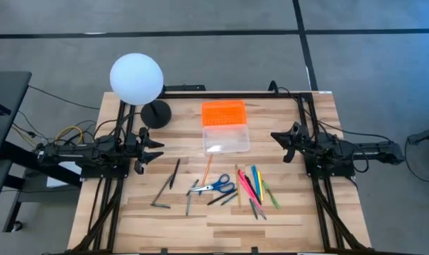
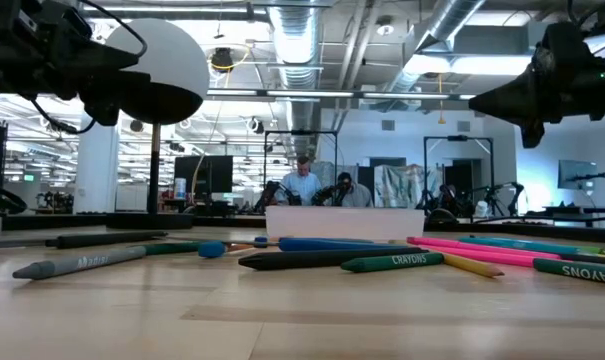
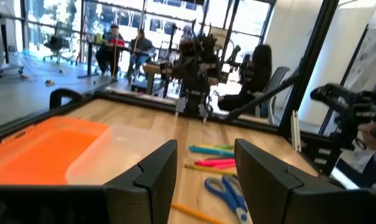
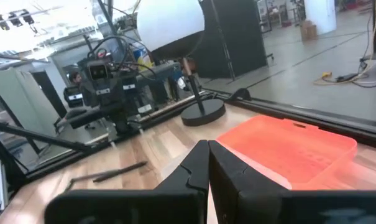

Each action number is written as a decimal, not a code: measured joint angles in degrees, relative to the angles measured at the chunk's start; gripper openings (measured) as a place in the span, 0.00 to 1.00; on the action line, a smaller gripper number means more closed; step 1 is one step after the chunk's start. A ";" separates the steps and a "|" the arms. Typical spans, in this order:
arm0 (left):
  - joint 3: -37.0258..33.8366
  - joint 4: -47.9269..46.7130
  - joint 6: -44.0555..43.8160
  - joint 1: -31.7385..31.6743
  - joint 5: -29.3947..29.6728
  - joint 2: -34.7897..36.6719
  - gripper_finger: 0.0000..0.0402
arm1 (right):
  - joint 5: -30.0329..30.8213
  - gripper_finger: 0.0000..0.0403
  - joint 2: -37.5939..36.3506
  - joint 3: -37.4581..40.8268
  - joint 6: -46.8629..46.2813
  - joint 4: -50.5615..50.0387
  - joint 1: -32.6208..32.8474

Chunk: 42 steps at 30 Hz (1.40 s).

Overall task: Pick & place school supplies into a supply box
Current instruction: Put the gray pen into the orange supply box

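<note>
Wood-slat tabletop (image 1: pixel 221 219) in a big open lab, with a couple of people sitting way off in the background of the low view. Nothing's been packed yet as far as I can tell: the supply box (image 1: pixel 225 127) sits open between the two arms, orange lid (image 1: pixel 224 112) flipped to the far side and clear base nearer the supplies, and it looks empty.

Left gripper (image 1: pixel 152 151) hovers over its edge of the table with its fingers (image 3: pixel 151 180) partly open and nothing between them. Right gripper (image 1: pixel 283 142) hangs at the opposite edge, pinched fully shut, also empty. Both are well apart from the pile.

The school supplies (image 1: pixel 228 190) lie scattered in front of both grippers, on the near side of the box. The grey and black pencils (image 1: pixel 169 184) are closest to the left gripper, and the bright pink, yellow and green markers (image 1: pixel 253 188) sit nearer the right one. The blue-handled scissors (image 1: pixel 218 188) lie in the middle.

Handling guess: these are all light, stiff and skinny, and the round ones will probably roll or skid if nudged. I'd pinch each across its middle so it stays level. Several colored ones overlap, so I'd pick a loner first. The scissors are flat and awkward; grabbing across the handles or near the pivot seems safest. That box looks light enough to slide if bumped.
</note>
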<state>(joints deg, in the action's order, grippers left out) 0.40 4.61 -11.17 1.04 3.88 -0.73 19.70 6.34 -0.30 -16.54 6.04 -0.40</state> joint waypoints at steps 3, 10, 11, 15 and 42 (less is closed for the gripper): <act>0.00 -1.99 1.61 0.00 -0.02 -0.02 0.39 | -0.04 0.00 0.01 0.00 -0.27 -0.72 0.00; -0.02 -1.84 6.64 0.02 0.53 -0.02 0.39 | -0.04 0.00 -0.04 0.00 -4.22 1.66 -0.11; 0.00 -1.67 6.70 0.02 0.65 -0.02 0.39 | -0.04 0.00 0.00 0.00 -3.43 2.12 -0.11; -0.01 1.04 9.09 0.02 -0.51 -0.02 0.39 | -1.30 0.00 -0.02 -0.68 0.30 5.85 0.13; 12.36 27.33 31.38 0.00 -11.39 -14.21 0.39 | -9.13 0.00 20.53 -23.78 38.41 20.15 10.62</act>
<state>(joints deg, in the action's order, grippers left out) 12.76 31.94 20.20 1.04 -7.51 -14.95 10.57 26.87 -24.08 21.87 26.20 10.22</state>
